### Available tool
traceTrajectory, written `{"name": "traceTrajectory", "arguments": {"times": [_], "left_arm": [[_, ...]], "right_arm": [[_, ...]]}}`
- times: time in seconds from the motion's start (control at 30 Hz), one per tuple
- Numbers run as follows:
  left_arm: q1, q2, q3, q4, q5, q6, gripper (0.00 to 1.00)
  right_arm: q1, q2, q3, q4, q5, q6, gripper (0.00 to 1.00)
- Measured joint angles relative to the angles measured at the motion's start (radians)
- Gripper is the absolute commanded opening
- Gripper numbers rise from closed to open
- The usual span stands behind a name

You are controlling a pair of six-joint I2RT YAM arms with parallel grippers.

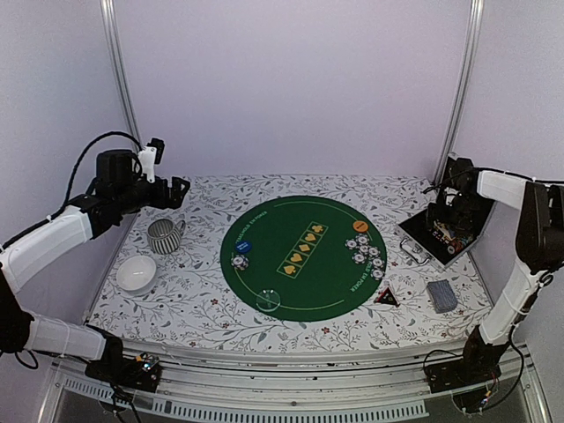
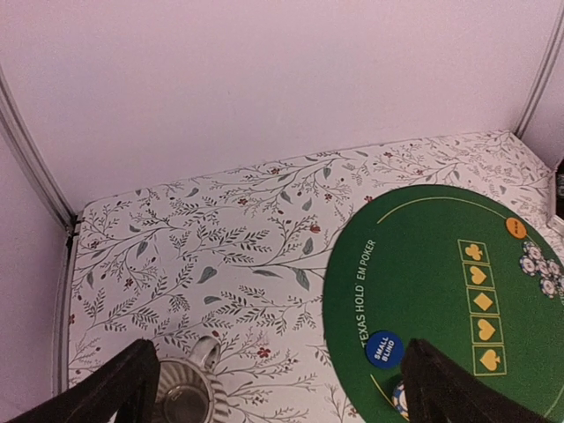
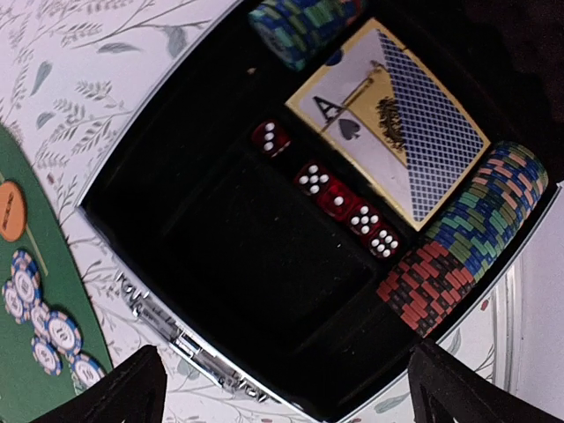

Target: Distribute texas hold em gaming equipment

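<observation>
1. Green felt mat [image 1: 326, 278] in the middle of the desk [image 1: 203, 308] carries most of the kit. Blue button [image 1: 245, 247] sits on its left w/ a short chip stack [image 1: 239, 262] just beside. Orange button [image 1: 359, 226] sits on its right, near a loose chip cluster [image 1: 367, 256].
2. Card deck [image 1: 441, 296] lies off the mat on the desk's right side, near a small triangular marker [image 1: 386, 298].
3. Open case [image 3: 220, 264] holds red dice [image 3: 339, 198], an ace-faced card pack [image 3: 397, 123] and racked chips [image 3: 458, 238] along its edges.
4. Right jaws are spread wide over the case, nothing btwn them. Left jaws are also spread & empty, held high above the striped mug [image 2: 181, 397].
5. Handling, my guess: chips are light, stiff and slick, so pinch across the rim; a stack may topple. Deck is loose and cards slide & fan, so squeeze the long edges and take the whole pack at once.
</observation>
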Motion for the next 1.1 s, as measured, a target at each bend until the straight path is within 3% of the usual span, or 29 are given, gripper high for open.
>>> {"name": "traceTrajectory", "arguments": {"times": [0.27, 0.4, 0.53, 0.67, 0.77, 0.8, 0.97, 1.1], "left_arm": [[0.0, -0.001, 0.0, 0.0, 0.029, -0.001, 0.98], [0.0, -0.005, 0.0, 0.0, 0.043, -0.001, 0.98], [0.0, -0.009, 0.0, 0.0, 0.053, -0.002, 0.98], [0.0, -0.017, 0.0, 0.0, 0.071, -0.006, 0.98], [0.0, -0.027, 0.0, 0.002, 0.086, -0.009, 0.98], [0.0, -0.028, 0.0, 0.002, 0.088, -0.009, 0.98], [0.0, -0.039, 0.0, 0.002, 0.106, -0.01, 0.98], [0.0, -0.052, -0.003, 0.005, 0.123, -0.011, 0.98]], "right_arm": [[0.002, -0.109, -0.034, -0.048, -0.078, 0.005, 0.91], [0.002, -0.194, -0.125, -0.059, -0.173, 0.037, 0.8], [0.032, -0.256, -0.226, -0.097, -0.233, 0.1, 0.77], [0.17, -0.263, -0.269, -0.143, -0.253, 0.169, 0.81], [0.259, -0.248, -0.266, -0.179, -0.249, 0.2, 0.99], [0.275, -0.246, -0.264, -0.196, -0.233, 0.209, 0.99], [0.262, -0.273, -0.261, -0.248, -0.092, 0.256, 0.99], [0.172, -0.298, -0.308, -0.223, -0.04, 0.293, 0.99]]}}
